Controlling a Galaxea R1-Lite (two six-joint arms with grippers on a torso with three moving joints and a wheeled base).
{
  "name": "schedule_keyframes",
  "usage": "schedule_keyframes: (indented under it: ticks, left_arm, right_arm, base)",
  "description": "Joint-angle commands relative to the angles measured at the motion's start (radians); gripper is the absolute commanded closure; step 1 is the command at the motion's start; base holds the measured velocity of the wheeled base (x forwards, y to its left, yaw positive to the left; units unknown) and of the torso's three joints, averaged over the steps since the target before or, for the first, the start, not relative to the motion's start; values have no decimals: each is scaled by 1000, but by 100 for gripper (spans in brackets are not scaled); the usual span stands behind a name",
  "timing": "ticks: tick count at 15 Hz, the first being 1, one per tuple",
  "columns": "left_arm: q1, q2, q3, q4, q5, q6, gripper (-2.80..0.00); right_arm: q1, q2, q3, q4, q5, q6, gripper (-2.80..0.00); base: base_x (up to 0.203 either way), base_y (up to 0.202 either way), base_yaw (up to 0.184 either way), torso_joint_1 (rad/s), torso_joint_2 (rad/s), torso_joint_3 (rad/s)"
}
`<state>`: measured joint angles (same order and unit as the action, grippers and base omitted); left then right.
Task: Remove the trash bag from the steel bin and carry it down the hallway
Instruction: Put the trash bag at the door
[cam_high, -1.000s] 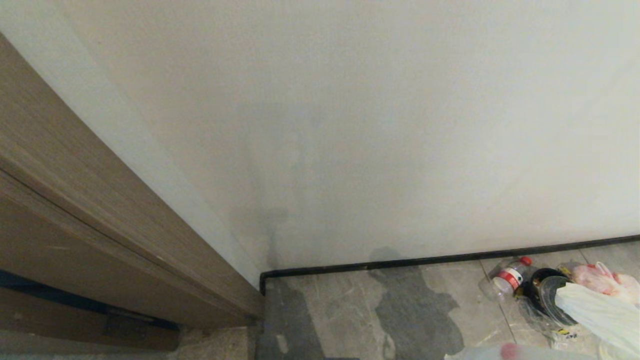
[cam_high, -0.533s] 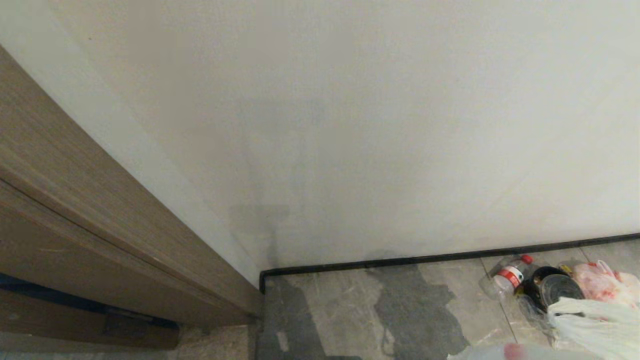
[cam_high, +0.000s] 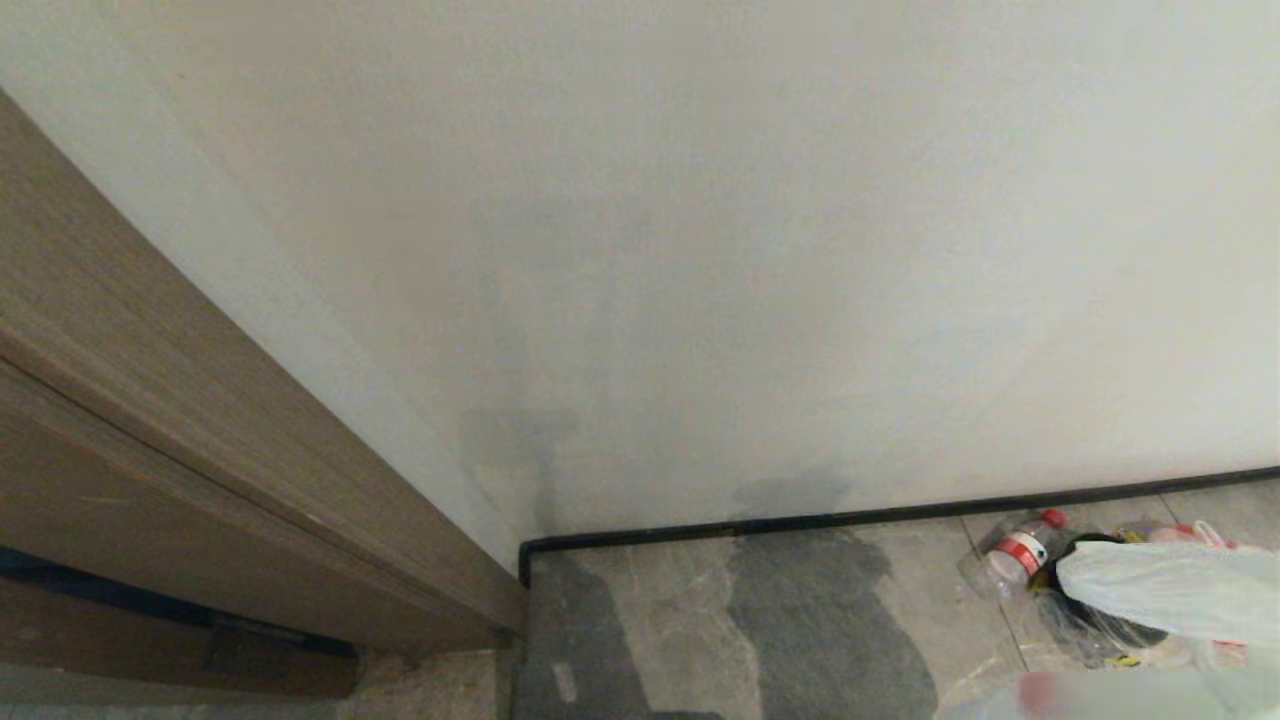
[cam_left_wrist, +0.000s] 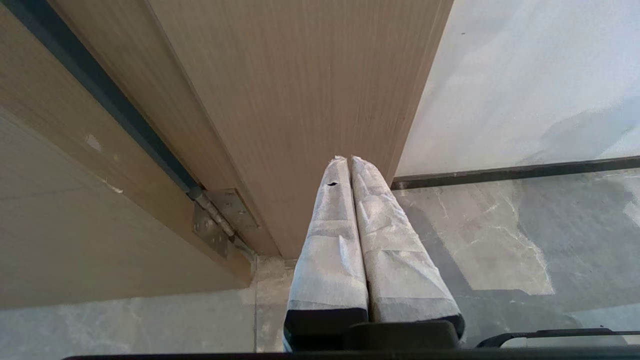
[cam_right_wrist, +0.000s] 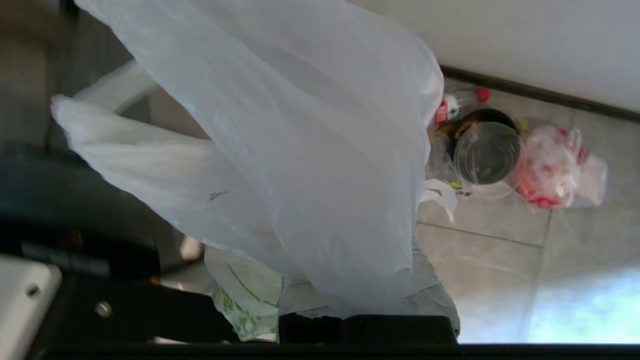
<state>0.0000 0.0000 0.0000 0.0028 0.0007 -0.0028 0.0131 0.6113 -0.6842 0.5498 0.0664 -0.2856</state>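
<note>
Your right claw (cam_right_wrist: 360, 305) is clenched on the trash bag (cam_right_wrist: 300, 150), which hangs at the near right of the hallway floor (cam_high: 800, 620), in front of loose rubbish by the far baseboard (cam_high: 900, 515) (a bottle (cam_high: 1015, 550), a black container (cam_right_wrist: 487, 150), a red-printed bag (cam_right_wrist: 555, 170)). Your left claw (cam_left_wrist: 350, 162) is clenched on nothing, parked beside the wooden door frame (cam_left_wrist: 300, 100)
</note>
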Motion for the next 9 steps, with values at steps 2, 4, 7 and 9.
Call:
schedule_keyframes:
  ticks: [2, 4, 7, 9]
  left_arm:
    - [0, 0, 0, 0, 0, 0, 0]
    - [0, 0, 0, 0, 0, 0, 0]
    - [0, 0, 0, 0, -1, 0, 0]
    - [0, 0, 0, 0, 1, 0, 0]
  right_arm:
    - [57, 374, -82, -20, -12, -53, 0]
    - [108, 484, -107, -26, -21, -74, 0]
    - [181, 640, -112, -42, -47, -97, 0]
    - [216, 710, -102, -76, -70, -112, 0]
  base:
    - [0, 0, 0, 0, 0, 0]
    - [0, 0, 0, 0, 0, 0]
    - [0, 0, 0, 0, 0, 0]
    - [0, 0, 0, 0, 0, 0]
